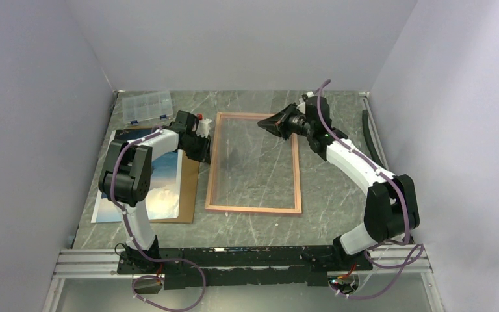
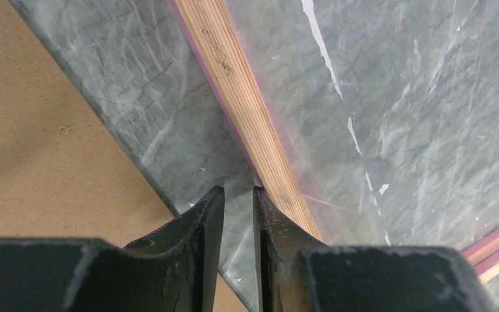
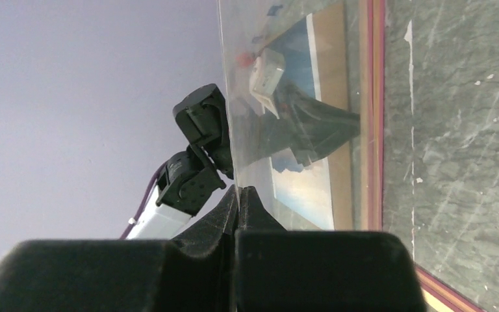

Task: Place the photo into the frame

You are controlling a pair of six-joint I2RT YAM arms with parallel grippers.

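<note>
Photo (image 1: 164, 181) not in yet: on the board (image 1: 190, 190) by the tabletop's (image 1: 338, 195) left edge. Frame (image 1: 253, 208) lies mid-tabletop. Right pincer (image 3: 237, 190) pinches the clear pane (image 3: 299, 78); left pincer (image 2: 238, 192) is slightly spread and empty.

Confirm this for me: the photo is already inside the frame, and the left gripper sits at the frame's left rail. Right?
Not quite. The photo is not inside the frame; it lies on the brown backing board to the frame's left, as the top external view shows. The left gripper does sit at the frame's left rail.
</note>
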